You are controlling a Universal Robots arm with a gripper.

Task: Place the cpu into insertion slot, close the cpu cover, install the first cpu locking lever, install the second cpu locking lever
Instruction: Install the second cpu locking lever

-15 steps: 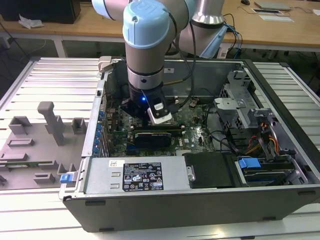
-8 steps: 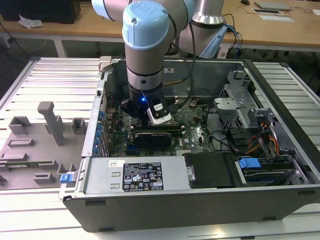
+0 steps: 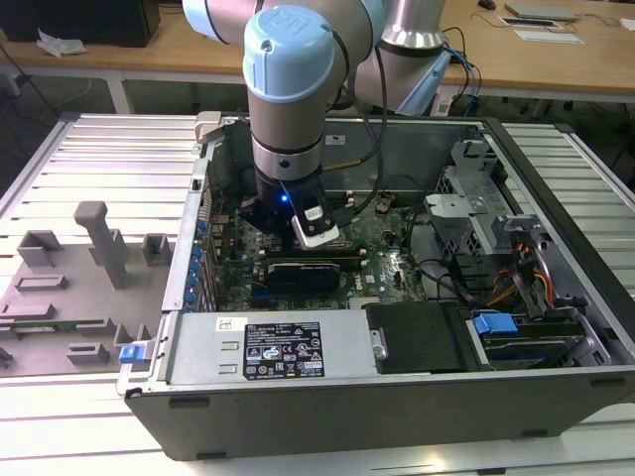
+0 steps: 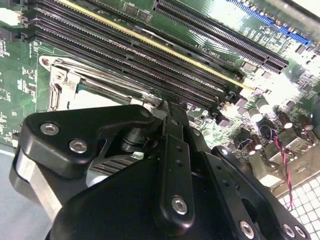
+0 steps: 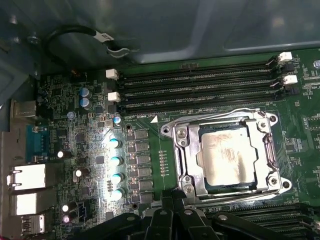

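Just beyond the gripper (image 5: 167,220), which is shut and empty, the cpu (image 5: 226,155) sits beneath the closed cpu cover (image 5: 182,150); thin, rigid, fragile, probably best handled by edges.

Pale silver-beige cpu (image 5: 226,159), grey-metal cpu cover (image 5: 183,150), green motherboard (image 5: 165,155), black tool (image 4: 167,112).

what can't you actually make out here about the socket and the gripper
- Gripper fingertips: these can be made out, just past its own black linkage in the second wrist view, and the gripper is shut.
- Insertion slot: in the second wrist view the gripper body covers most of it.
- Cpu and cpu cover: in the first wrist view, whether the lowered levers are fully latched is too fine to judge.
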